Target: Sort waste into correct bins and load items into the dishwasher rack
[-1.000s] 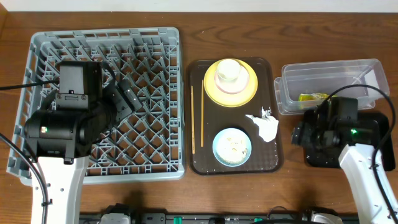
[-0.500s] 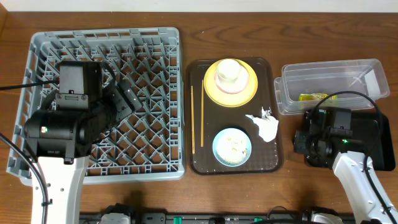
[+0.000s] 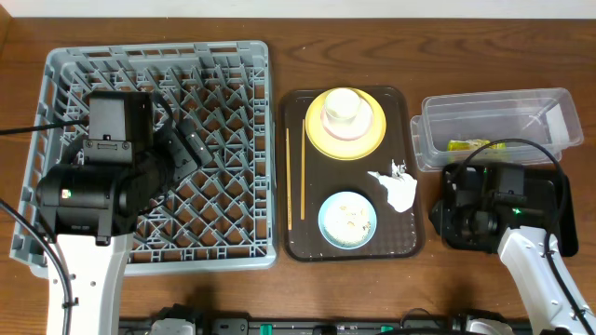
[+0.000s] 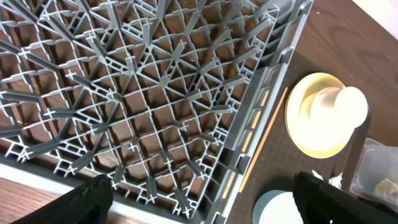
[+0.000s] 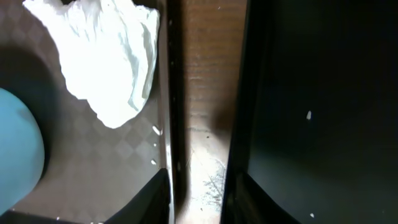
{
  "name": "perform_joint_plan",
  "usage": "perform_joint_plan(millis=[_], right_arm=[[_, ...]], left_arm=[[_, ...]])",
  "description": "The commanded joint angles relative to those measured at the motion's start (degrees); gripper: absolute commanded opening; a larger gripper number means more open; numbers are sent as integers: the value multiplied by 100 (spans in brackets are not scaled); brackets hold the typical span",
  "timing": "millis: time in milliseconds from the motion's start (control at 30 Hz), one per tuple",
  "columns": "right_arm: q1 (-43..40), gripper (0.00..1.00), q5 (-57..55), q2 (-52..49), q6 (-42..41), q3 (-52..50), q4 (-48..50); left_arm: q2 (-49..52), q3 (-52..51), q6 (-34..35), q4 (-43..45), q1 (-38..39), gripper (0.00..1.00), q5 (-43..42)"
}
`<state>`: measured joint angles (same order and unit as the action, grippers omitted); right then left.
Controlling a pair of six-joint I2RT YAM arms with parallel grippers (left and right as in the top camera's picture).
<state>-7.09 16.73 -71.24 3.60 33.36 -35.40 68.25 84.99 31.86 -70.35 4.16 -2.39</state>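
Observation:
My right gripper (image 3: pixel 449 217) (image 5: pixel 198 202) hovers low over the table strip between the brown tray and the black tray (image 3: pixel 551 216) (image 5: pixel 323 93). Its jaws stand narrowly open, with nothing held. The right fingertip overlaps the black tray's left rim. The crumpled napkin (image 3: pixel 399 191) (image 5: pixel 112 56) lies just left of it. The snack wrapper (image 3: pixel 468 145) lies in the clear tub (image 3: pixel 494 107). A cup (image 3: pixel 343 107) sits on the yellow plate (image 3: pixel 372 141). The blue bowl (image 3: pixel 347 219) holds rice scraps. My left gripper (image 3: pixel 191 144) (image 4: pixel 202 199) hangs wide open above the grey rack (image 3: pixel 233 65).
The brown serving tray (image 3: pixel 298 244) carries the plate, the bowl, the napkin and the chopsticks (image 3: pixel 303 167) along its left side. It sits between the rack and the two bins. Only a narrow strip of bare wood separates it from the black tray.
My right gripper has come forward and left to the black tray's left rim, and its jaws have narrowed. The black tray seems to lie slightly further left. The left arm is still.

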Motion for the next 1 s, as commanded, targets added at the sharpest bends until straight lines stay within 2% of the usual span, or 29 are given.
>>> perform_joint_plan(millis=[0,67,167,267,967], right_arm=[[42,29,155,9,260,-33,-85],[42,27,155,9,343,-33,-133],[42,19,153,9,409,-33,-146],[42,1,151,9,446,-33,-144],[42,1,-350,9,743,-33,-125]], left_arm=[[-9,26,-33,-7,-24,94,50],[-9,26,-33,-9,-24,94,50],[-9,26,-33,-9,-24,94,50],[-9,26,-33,-9,-24,94,50],[-9,26,-33,-9,-24,94,50]])
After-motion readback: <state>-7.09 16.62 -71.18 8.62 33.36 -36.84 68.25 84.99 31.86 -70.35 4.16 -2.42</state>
